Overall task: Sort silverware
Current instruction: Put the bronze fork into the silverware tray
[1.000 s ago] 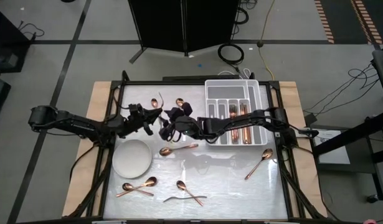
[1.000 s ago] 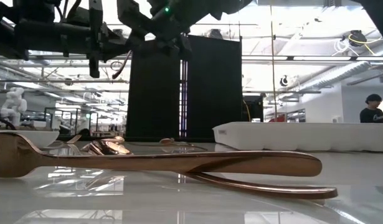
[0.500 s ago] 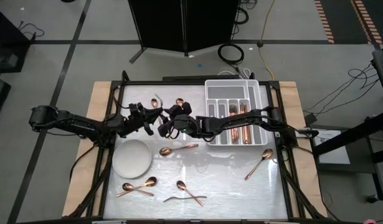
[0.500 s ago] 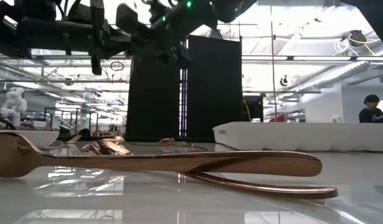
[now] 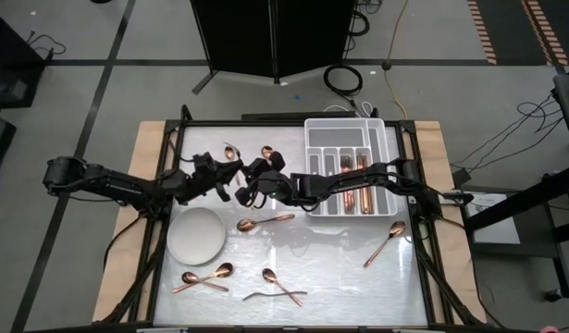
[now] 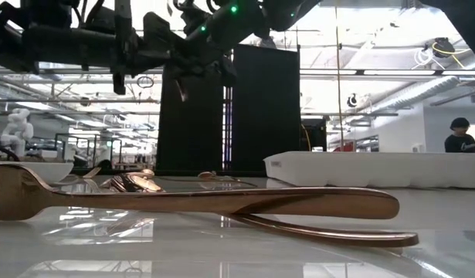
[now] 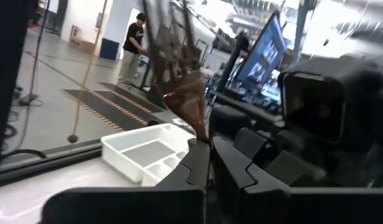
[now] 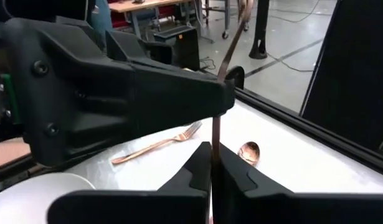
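White plate [image 5: 195,235] front-left, compartmented tray [image 5: 388,151] back-right.

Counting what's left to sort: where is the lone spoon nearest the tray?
In the high view, that spoon lies alone on the table's right side, slanted, just below the white tray and well right of the other loose spoons.

The tray [image 5: 345,166] sits at the table's [image 5: 349,277] far right, with cutlery lying in its long compartments. The plate [image 5: 196,235] lies toward the left, nearer the front. Right of it lies a spoon [image 5: 264,222]. In front of the plate are two spoons [image 5: 204,277] crossing each other, and right of those a third spoon [image 5: 278,282] crossing a fork [image 5: 275,295] (they overlap). A lone spoon [image 5: 385,242] lies in front of the tray. Behind the plate lie a fork [image 8: 157,144] and spoon [image 8: 248,151].
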